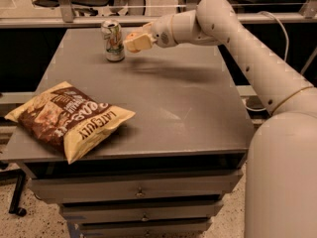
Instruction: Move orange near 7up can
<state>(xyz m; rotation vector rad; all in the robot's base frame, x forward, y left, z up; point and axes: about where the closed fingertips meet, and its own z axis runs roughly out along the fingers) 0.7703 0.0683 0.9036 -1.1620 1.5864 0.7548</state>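
The grey counter (188, 108) fills the middle. The white arm (237, 38) reaches across its far edge from the right. A brown-and-yellow chip bag (69, 118) lies at front left. The 7up can (113, 41) stands upright at the back. Just right of it, above the surface, the gripper (134, 42) is clamped around the orange (132, 34).

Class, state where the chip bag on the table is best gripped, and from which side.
Probably pinch the chip bag at its thin yellow edge near the front of the table, coming from above: it lies flat, puffy in the middle. The gripper hovers beside the 7up can.
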